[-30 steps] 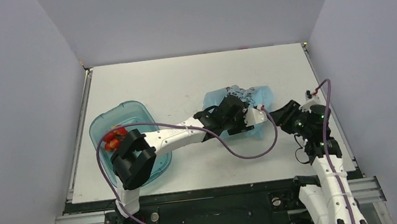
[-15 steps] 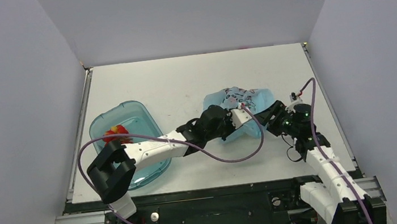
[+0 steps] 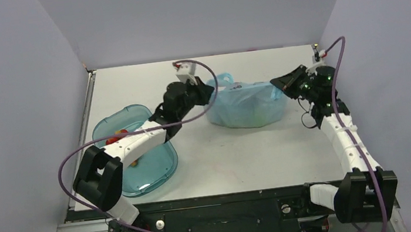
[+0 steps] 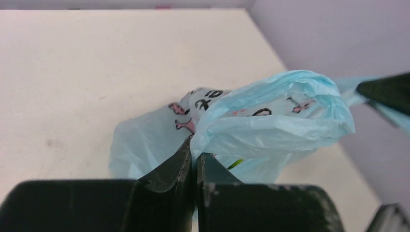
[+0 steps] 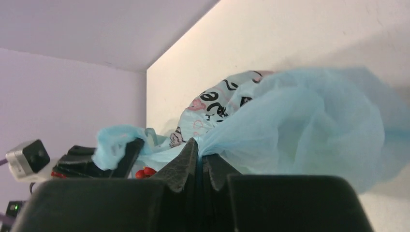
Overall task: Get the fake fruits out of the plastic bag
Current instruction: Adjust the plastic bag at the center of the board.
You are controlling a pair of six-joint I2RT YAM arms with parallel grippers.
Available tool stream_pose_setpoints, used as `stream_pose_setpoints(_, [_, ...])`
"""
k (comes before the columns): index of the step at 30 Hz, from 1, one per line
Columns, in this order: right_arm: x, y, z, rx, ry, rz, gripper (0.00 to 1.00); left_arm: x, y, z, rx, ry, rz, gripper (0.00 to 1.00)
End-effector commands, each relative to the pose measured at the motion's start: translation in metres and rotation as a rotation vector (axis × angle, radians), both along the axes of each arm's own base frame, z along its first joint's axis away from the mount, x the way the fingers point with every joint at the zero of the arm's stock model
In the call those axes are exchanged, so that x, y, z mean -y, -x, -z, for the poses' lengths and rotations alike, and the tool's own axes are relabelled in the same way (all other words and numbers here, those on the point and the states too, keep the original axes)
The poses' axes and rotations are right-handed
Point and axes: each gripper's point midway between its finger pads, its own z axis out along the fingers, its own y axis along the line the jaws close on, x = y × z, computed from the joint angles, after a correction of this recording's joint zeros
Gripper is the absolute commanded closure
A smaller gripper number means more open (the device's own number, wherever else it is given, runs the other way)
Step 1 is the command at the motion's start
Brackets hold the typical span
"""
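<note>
The light-blue plastic bag [image 3: 246, 104] hangs stretched between my two grippers over the far middle of the table. My left gripper [image 3: 207, 94] is shut on its left edge [image 4: 212, 130]. My right gripper [image 3: 278, 85] is shut on its right edge [image 5: 251, 130]. A green fruit [image 3: 258, 125] shows faintly through the bag's bottom, and a green sliver [image 4: 235, 164] shows in the left wrist view. The red berry cluster [image 3: 116, 140] lies in the teal tray [image 3: 157, 172] and shows in the right wrist view [image 5: 144, 172]. Other red and orange fruits show in the tray.
The teal tray sits at the near left beside the left arm. Purple cables loop over the tray and beside the right arm. Grey walls close in the table on three sides.
Both grippers have lifted and moved toward the far side and apart, raising the bag off the table and stretching it between them.
</note>
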Motion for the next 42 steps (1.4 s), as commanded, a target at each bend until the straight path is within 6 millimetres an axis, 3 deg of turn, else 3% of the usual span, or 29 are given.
stream_pose_setpoints(1, [0.036, -0.053, -0.046, 0.072, 0.137, 0.057, 1.0, -0.029, -0.051, -0.089, -0.093, 0.455, -0.076, 1.0])
stream_pose_setpoints(2, [0.034, -0.061, -0.039, 0.034, 0.134, 0.036, 1.0, -0.036, -0.062, -0.091, -0.117, 0.497, -0.091, 1.0])
stream_pose_setpoints(3, [0.031, -0.068, -0.064, 0.083, 0.129, 0.015, 1.0, -0.034, -0.066, -0.111, -0.112, 0.54, -0.064, 1.0])
stream_pose_setpoints(4, [0.029, -0.073, -0.07, 0.087, 0.122, 0.01, 1.0, -0.039, -0.077, -0.111, -0.125, 0.541, -0.071, 1.0])
stream_pose_setpoints(5, [0.03, -0.076, -0.093, 0.135, 0.127, 0.013, 1.0, -0.035, -0.078, -0.134, -0.104, 0.564, -0.031, 1.0])
stream_pose_setpoints(6, [0.031, -0.076, -0.101, 0.146, 0.134, 0.017, 1.0, -0.037, -0.086, -0.13, -0.121, 0.556, -0.035, 1.0])
stream_pose_setpoints(7, [0.033, -0.078, -0.12, 0.184, 0.149, 0.028, 1.0, -0.034, -0.088, -0.144, -0.106, 0.563, -0.01, 1.0])
stream_pose_setpoints(9, [0.035, -0.075, -0.136, 0.203, 0.195, 0.041, 1.0, -0.036, -0.091, -0.15, -0.105, 0.556, -0.01, 1.0])
stream_pose_setpoints(11, [0.036, -0.069, -0.13, 0.188, 0.261, 0.031, 1.0, -0.04, -0.092, -0.141, -0.114, 0.535, -0.026, 1.0])
stream_pose_setpoints(14, [0.034, -0.057, -0.095, 0.121, 0.303, 0.025, 1.0, -0.043, -0.086, -0.115, -0.149, 0.509, -0.03, 1.0])
stream_pose_setpoints(16, [0.024, -0.045, -0.07, 0.077, 0.321, -0.004, 1.0, -0.044, -0.075, -0.08, -0.215, 0.486, -0.021, 1.0])
stream_pose_setpoints(18, [0.011, -0.029, -0.049, 0.051, 0.359, -0.034, 1.0, -0.044, -0.064, -0.06, -0.272, 0.476, -0.012, 1.0])
stream_pose_setpoints(19, [-0.005, -0.019, -0.041, 0.048, 0.395, -0.087, 0.96, -0.046, -0.058, -0.057, -0.292, 0.476, -0.01, 1.0])
stream_pose_setpoints(20, [-0.004, -0.01, -0.03, 0.03, 0.433, -0.074, 0.93, -0.047, -0.05, -0.042, -0.327, 0.462, -0.004, 1.0])
stream_pose_setpoints(21, [-0.013, 0.0, -0.021, 0.017, 0.472, -0.113, 0.89, -0.048, -0.043, -0.044, -0.334, 0.461, 0.004, 0.97])
stream_pose_setpoints(22, [-0.009, 0.009, -0.012, 0.0, 0.507, -0.094, 0.88, -0.051, -0.035, -0.031, -0.362, 0.447, 0.004, 0.85])
stream_pose_setpoints(23, [-0.013, 0.017, -0.004, -0.018, 0.538, -0.117, 0.85, -0.055, -0.028, -0.036, -0.352, 0.441, 0.009, 0.77])
stream_pose_setpoints(24, [-0.011, 0.024, 0.001, -0.026, 0.558, -0.113, 0.84, -0.058, -0.02, -0.026, -0.359, 0.416, 0.007, 0.62])
stream_pose_setpoints(25, [-0.015, 0.031, 0.005, -0.032, 0.573, -0.135, 0.81, -0.063, -0.012, -0.036, -0.334, 0.411, 0.014, 0.47])
stream_pose_setpoints(26, [-0.016, 0.037, 0.008, -0.034, 0.581, -0.142, 0.8, -0.067, -0.006, -0.029, -0.318, 0.372, 0.012, 0.4])
stream_pose_setpoints(27, [-0.019, 0.044, 0.009, -0.032, 0.59, -0.163, 0.77, -0.071, 0.005, -0.041, -0.289, 0.355, 0.022, 0.29])
stream_pose_setpoints(29, [-0.024, 0.053, 0.007, -0.017, 0.594, -0.185, 0.71, -0.076, 0.022, -0.049, -0.213, 0.255, 0.036, 0.18])
stream_pose_setpoints(30, [-0.029, 0.056, 0.006, -0.007, 0.595, -0.2, 0.66, -0.081, 0.023, -0.053, -0.149, 0.18, 0.028, 0.15])
stream_pose_setpoints(32, [-0.034, 0.063, 0.001, 0.02, 0.607, -0.229, 0.58, -0.078, 0.051, -0.069, -0.043, 0.049, 0.057, 0.1])
stream_pose_setpoints(33, [-0.035, 0.066, -0.001, 0.03, 0.612, -0.232, 0.55, -0.086, 0.054, -0.065, -0.034, -0.019, 0.014, 0.07])
stream_pose_setpoints(36, [-0.039, 0.071, -0.001, 0.044, 0.628, -0.25, 0.48, -0.077, 0.084, -0.077, 0.095, -0.169, 0.076, 0.05])
stream_pose_setpoints(38, [-0.041, 0.074, 0.0, 0.049, 0.637, -0.261, 0.46, -0.07, 0.093, -0.087, 0.155, -0.215, 0.084, 0.04])
stream_pose_setpoints(41, [-0.04, 0.074, 0.003, 0.046, 0.662, -0.261, 0.45, -0.075, 0.085, -0.109, 0.26, -0.313, -0.044, 0.05])
stream_pose_setpoints(42, [-0.04, 0.075, 0.004, 0.044, 0.668, -0.264, 0.45, -0.069, 0.084, -0.108, 0.295, -0.369, -0.042, 0.05])
